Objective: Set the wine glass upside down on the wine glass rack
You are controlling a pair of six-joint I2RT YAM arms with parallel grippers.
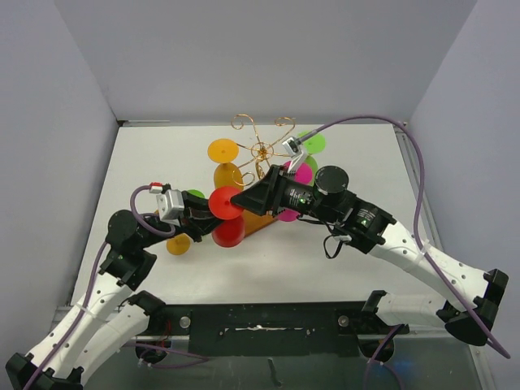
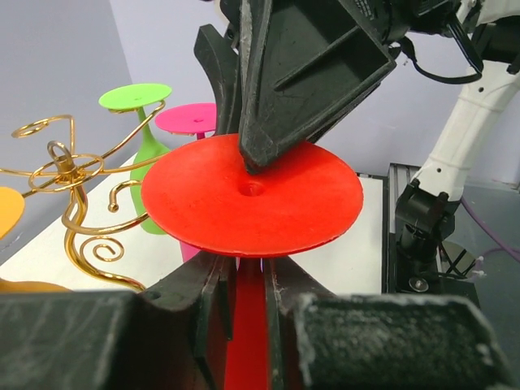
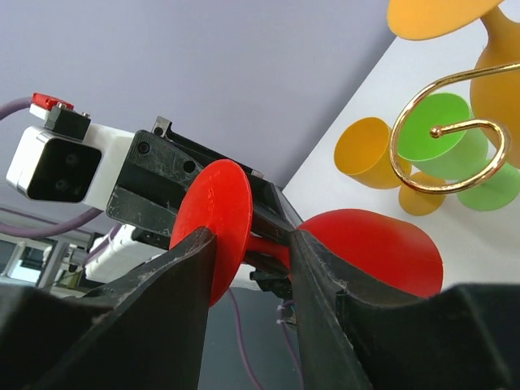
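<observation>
The red wine glass [image 1: 225,203] is held upside down, foot up, just in front of the gold wire rack [image 1: 262,150]. My left gripper [image 1: 207,214] is shut on its stem [image 2: 248,292], right under the round foot [image 2: 252,195]. My right gripper [image 1: 240,199] is open and comes in from the right, one finger [image 2: 256,158] resting on the top of the foot. In the right wrist view its jaws [image 3: 252,248] stand on either side of the foot, one above it and one below. A rack spiral [image 3: 439,130] hangs at the upper right.
An orange glass [image 1: 223,151], a green one [image 1: 311,144] and a pink one [image 1: 301,172] hang on the rack. A yellow glass [image 1: 179,243] and a green one [image 1: 195,195] stand on the table by my left arm. Grey walls close in the white table [image 1: 162,154].
</observation>
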